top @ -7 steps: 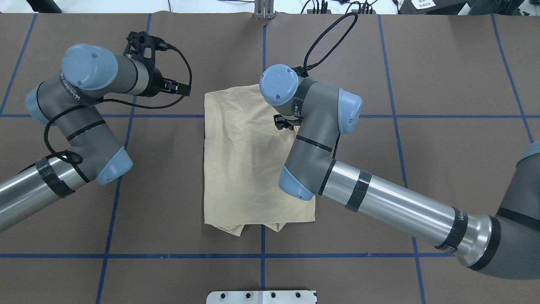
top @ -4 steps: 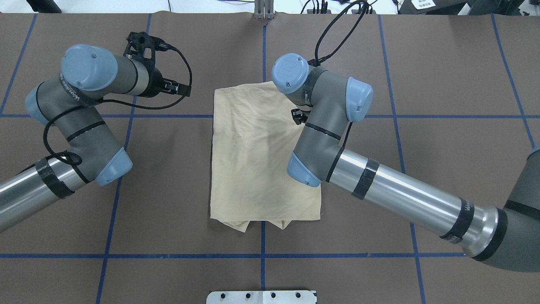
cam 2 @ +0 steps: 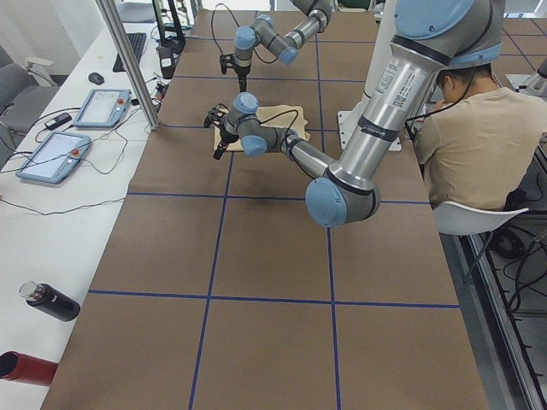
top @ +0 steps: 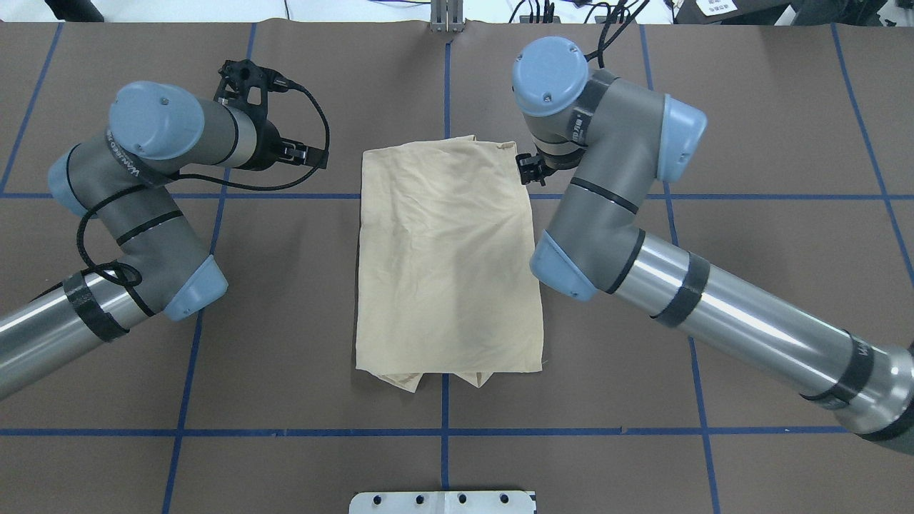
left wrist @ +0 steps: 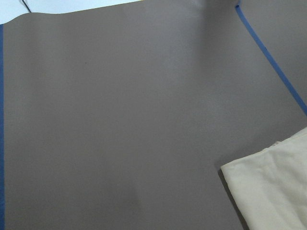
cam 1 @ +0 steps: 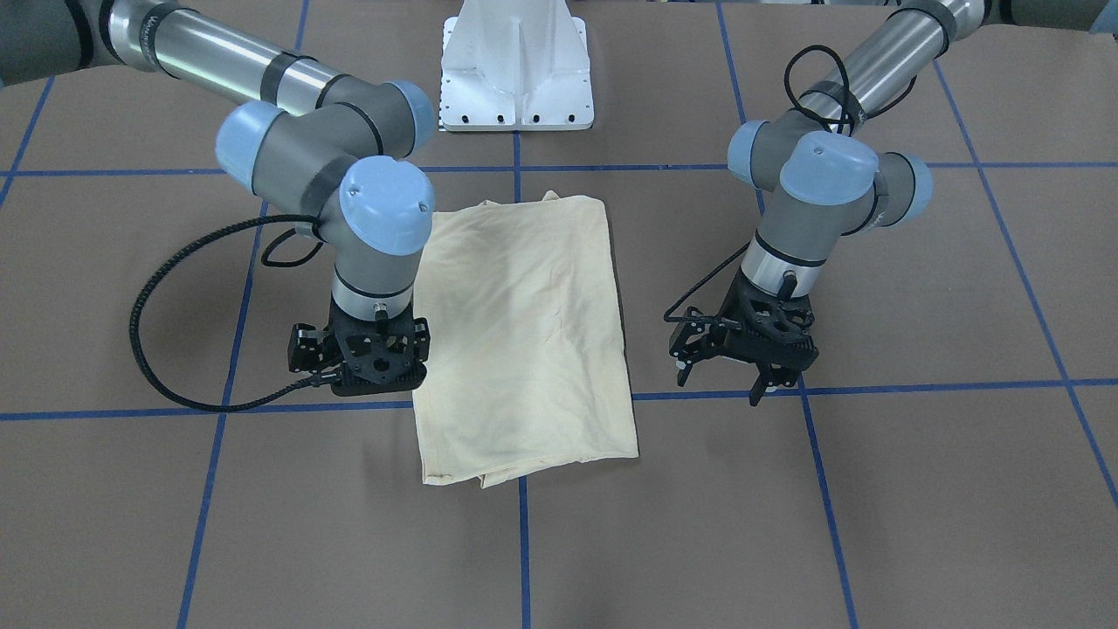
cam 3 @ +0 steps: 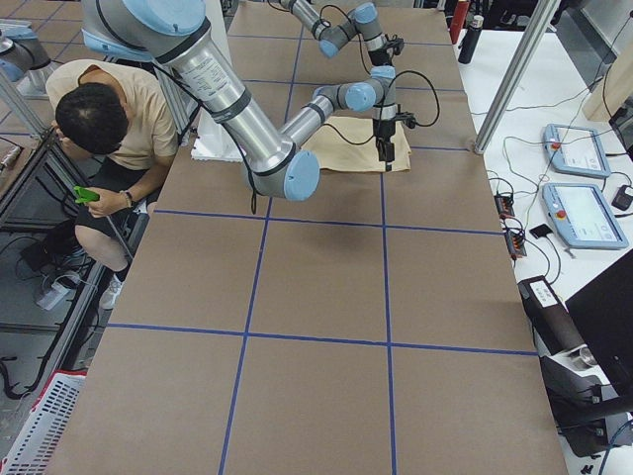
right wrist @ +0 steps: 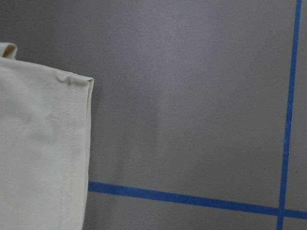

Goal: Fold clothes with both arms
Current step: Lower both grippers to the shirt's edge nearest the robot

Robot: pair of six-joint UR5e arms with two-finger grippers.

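**Folded shirt in mid-surface, one claw at its corner**

The brown surface (top: 750, 107) is crossed by blue tape lines (top: 571, 431) that mark it into large squares. The right arm (top: 728, 314) reaches in from the robot's edge across the right half, its wrist bent down near the middle. The left arm (top: 143, 235) comes in over the left half and is folded back on itself. In the side views a person (cam 2: 479, 128) in a beige top sits bent forward by the robot's edge of the surface.

The cream-yellow shirt (top: 446, 264) lies flat at the centre of the surface, folded into a long rectangle whose short ends face the robot's edge and the far edge. Its plain side is up, and lower layers poke out at the end nearer the robot. The white pedestal base (cam 1: 515, 70) stands at the middle of the robot's edge.

The right claw (cam 1: 360, 371) points down just beside the shirt's far right corner. It is released and hangs above the surface, not touching the cloth. The left claw (cam 1: 718, 386) hangs over bare surface well to the shirt's left, by a tape line. It is released, fingers spread, grasping nothing.
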